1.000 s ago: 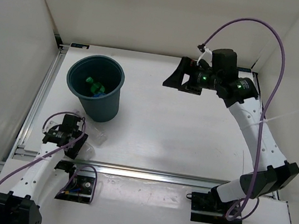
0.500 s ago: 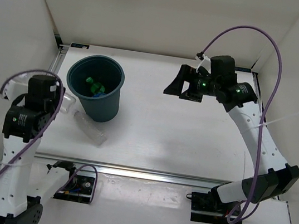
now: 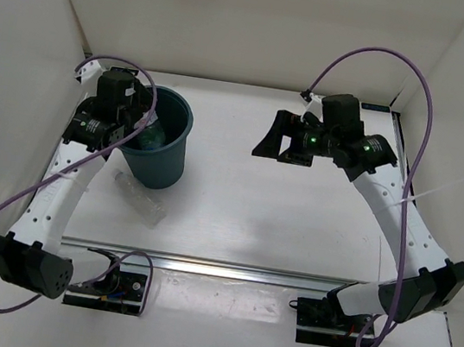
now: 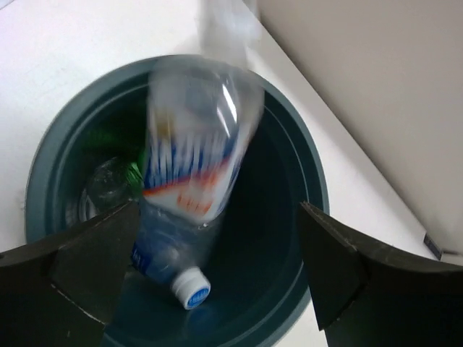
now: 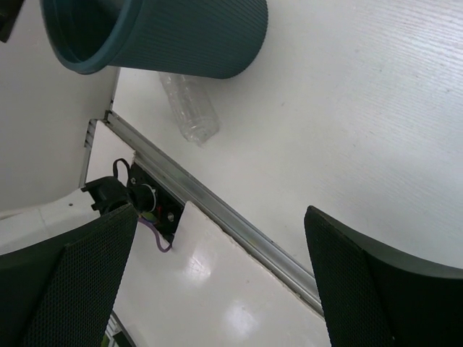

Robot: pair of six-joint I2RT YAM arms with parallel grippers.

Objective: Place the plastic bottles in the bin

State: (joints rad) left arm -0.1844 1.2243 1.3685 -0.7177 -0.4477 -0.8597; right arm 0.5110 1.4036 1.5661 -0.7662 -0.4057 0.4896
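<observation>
The dark teal bin [image 3: 164, 159] stands at the table's back left. My left gripper [image 3: 141, 119] hangs over its left rim, open [image 4: 219, 210]. A clear bottle with a white-red-blue label [image 4: 194, 155] shows blurred, neck up, inside the bin's mouth, and neither finger touches it. On the bin's floor lie a blue-capped bottle [image 4: 189, 288] and a green one [image 4: 108, 139]. A plain clear bottle [image 3: 141, 198] lies on the table just in front of the bin, also seen in the right wrist view [image 5: 192, 108]. My right gripper [image 3: 283, 137] is open and empty, high above the table's back middle.
White walls close off the left, back and right sides. An aluminium rail [image 3: 235, 271] runs along the table's near edge, with the arm bases and purple cables beyond it. The bin's ribbed wall [image 5: 181, 36] shows in the right wrist view.
My left arm rose from the table's front left corner with the labelled bottle and swung over the bin, where its jaws opened and let it go. The right arm barely shifted.
</observation>
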